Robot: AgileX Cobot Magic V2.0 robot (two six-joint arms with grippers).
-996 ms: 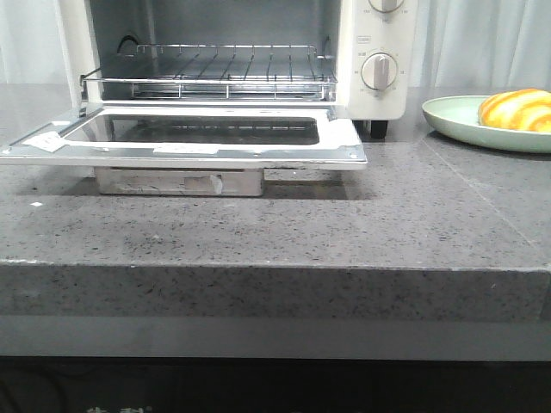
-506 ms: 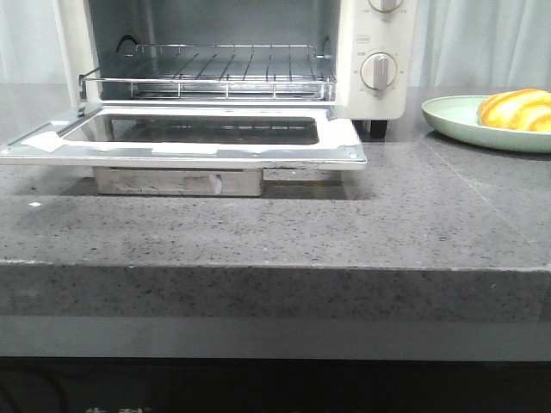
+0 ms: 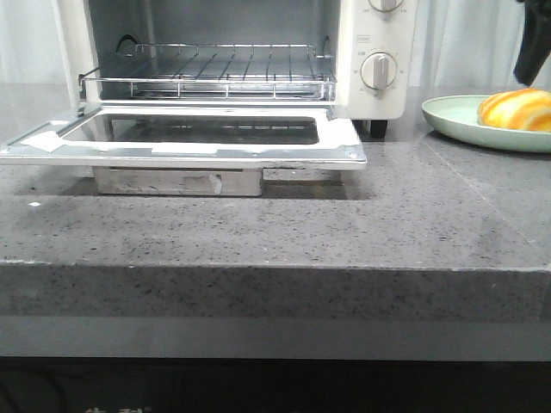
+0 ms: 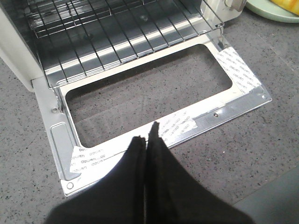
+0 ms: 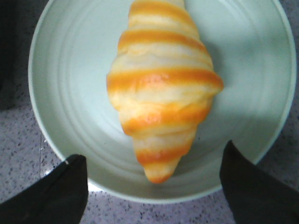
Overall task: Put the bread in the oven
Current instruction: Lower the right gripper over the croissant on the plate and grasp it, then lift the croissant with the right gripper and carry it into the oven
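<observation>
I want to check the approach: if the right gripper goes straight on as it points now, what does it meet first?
Probably the bread, lying on the plate between the open right gripper fingers; exact height above is unclear.

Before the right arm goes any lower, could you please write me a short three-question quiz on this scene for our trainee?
1. True or false: the oven door is shut.
2. Where does the bread lie? A) on the wire rack B) on the green plate C) on the bare counter
3. Fill in: the left gripper is ____ and the right gripper is ____.

Key:
1. False; the door lies folded down flat.
2. B.
3. Shut; open, its fingers spread either side of the bread, not touching it.
</observation>
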